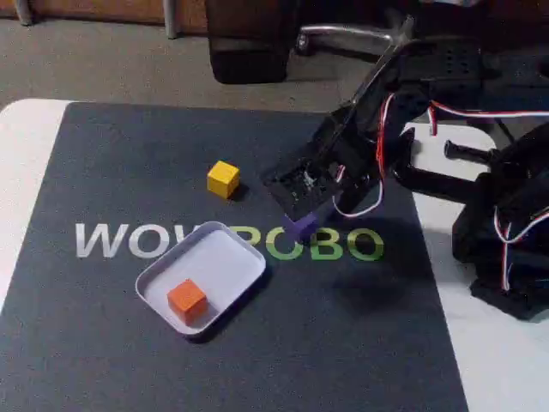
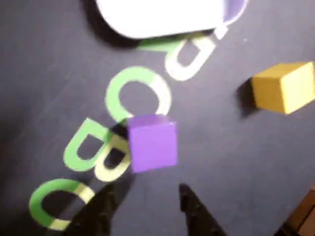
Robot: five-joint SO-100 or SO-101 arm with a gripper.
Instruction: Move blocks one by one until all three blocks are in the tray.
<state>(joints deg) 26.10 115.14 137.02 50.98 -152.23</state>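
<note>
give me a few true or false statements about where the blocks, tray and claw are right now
1. The orange block lies inside the tray. True.
2. The yellow block is in the tray too. False: it sits on the dark mat, apart from the tray.
3. The claw is shut on the purple block. False: in the wrist view its fingertips stand apart, short of the block, gripping nothing.
4. The purple block rests on the mat's green lettering. True.
5. All three blocks are already in the tray. False: only the orange one is.
</note>
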